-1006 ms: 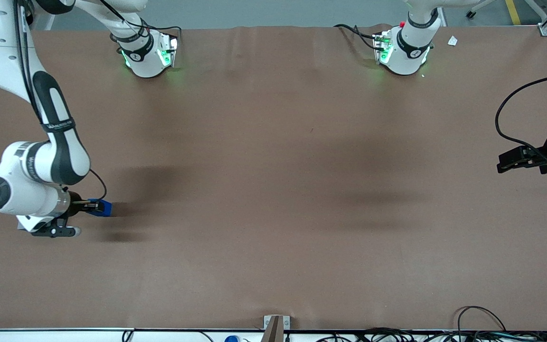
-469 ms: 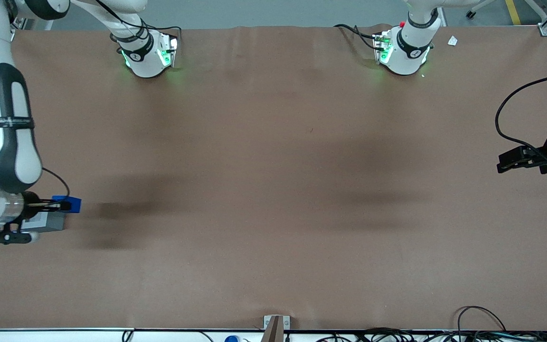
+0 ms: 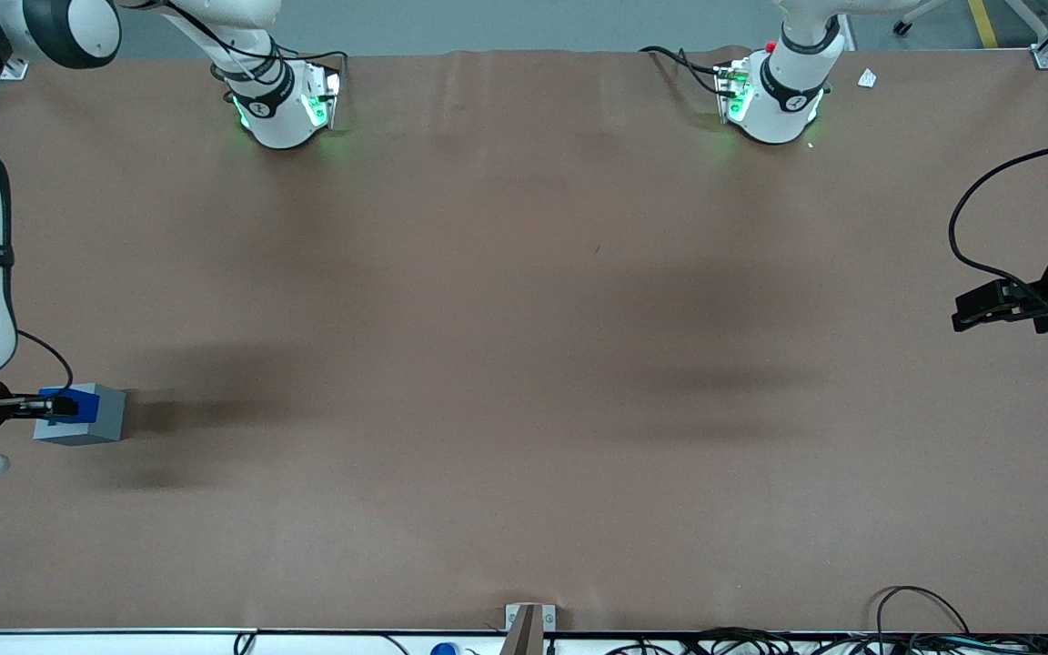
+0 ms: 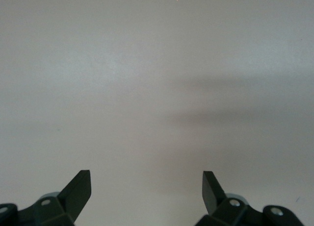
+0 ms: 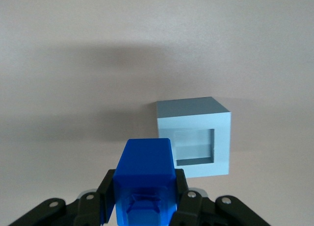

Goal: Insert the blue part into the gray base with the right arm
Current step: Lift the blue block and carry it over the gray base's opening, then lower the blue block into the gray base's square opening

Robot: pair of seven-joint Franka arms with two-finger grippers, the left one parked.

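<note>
- Front view: I look steeply down on the whole brown table point(image 3: 524, 364) from a distance.
- Right wrist view: I look close, down past the gripper point(image 5: 144, 199); it shares the gray base point(image 5: 194, 138) and blue part point(image 5: 146, 179) with the front view.
- Left wrist view: close on bare table only.

A broad counter point(image 3: 524, 364) covered in a dull brown sheet fills nearly everything, its surface lightly creased along the edge farthest from the front camera and crossed by soft, blurred shadows. A strip of gray floor point(image 3: 506, 23) shows past that edge, with a yellow line point(image 3: 982, 23) painted on it toward the parked arm's end. Black cables point(image 3: 760, 641) bunch along a white rail at the nearest edge.
</note>
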